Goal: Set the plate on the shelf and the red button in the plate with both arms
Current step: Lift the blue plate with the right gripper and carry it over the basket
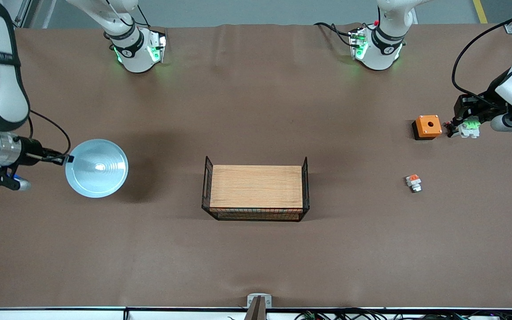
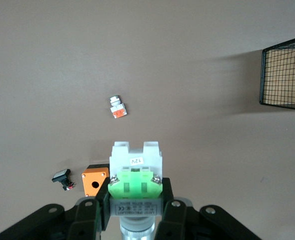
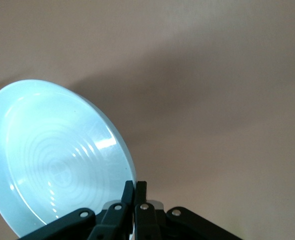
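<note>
Aloft, the right pincer (image 3: pixel 135 192) nips the pale blue plate (image 1: pixel 96 168); the left pincer (image 2: pixel 133 200) clamps the green-tabbed red button (image 2: pixel 135 172).

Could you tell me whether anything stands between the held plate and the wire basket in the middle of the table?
Nothing visible does. The right gripper holds the plate by its rim above the table toward the right arm's end, and the stretch of brown surface between it and the basket shows only the plate's shadow.

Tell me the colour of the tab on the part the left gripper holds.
Bright green, on the red button; clearest in the left wrist view.
</note>
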{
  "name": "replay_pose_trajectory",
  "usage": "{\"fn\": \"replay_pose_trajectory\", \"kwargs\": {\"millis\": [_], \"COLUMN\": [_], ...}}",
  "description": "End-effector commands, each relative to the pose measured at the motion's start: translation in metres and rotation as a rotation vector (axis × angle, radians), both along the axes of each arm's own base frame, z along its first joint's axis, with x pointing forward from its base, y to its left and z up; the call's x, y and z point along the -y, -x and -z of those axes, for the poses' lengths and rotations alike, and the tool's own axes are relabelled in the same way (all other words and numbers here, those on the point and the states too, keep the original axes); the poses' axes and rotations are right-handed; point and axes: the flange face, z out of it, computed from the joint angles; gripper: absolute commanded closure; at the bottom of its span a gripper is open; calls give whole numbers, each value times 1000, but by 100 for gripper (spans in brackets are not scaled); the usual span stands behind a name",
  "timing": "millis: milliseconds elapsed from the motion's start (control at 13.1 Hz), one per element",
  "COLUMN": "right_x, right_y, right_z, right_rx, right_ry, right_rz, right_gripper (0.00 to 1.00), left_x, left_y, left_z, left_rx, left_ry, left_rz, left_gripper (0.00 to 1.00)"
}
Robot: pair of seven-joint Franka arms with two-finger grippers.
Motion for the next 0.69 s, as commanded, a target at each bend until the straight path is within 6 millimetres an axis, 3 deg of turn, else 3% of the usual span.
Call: {"fn": "replay_pose_trajectory", "kwargs": {"millis": [0, 230, 459, 612], "right_x": [-39, -105, -183, -234], "right_y": [32, 66, 89, 98], "right_z": [-67, -124, -162, -176], "right_rx": [-11, -48, -74, -77], "right_ry": [18, 78, 153, 189], "right_rz": [84, 190, 351, 502], "right_gripper": [100, 100, 100, 100], "left_x": [0, -2, -2, -3], "left_y": [5, 4, 4, 3], "left_z": [-6, -5, -5, -4], "left_rx": [-1, -2, -1, 0], "left_ry": [8, 3, 0, -1], "left_rz": [-12, -14, -15, -17], "left_gripper": [100, 100, 100, 100]}}
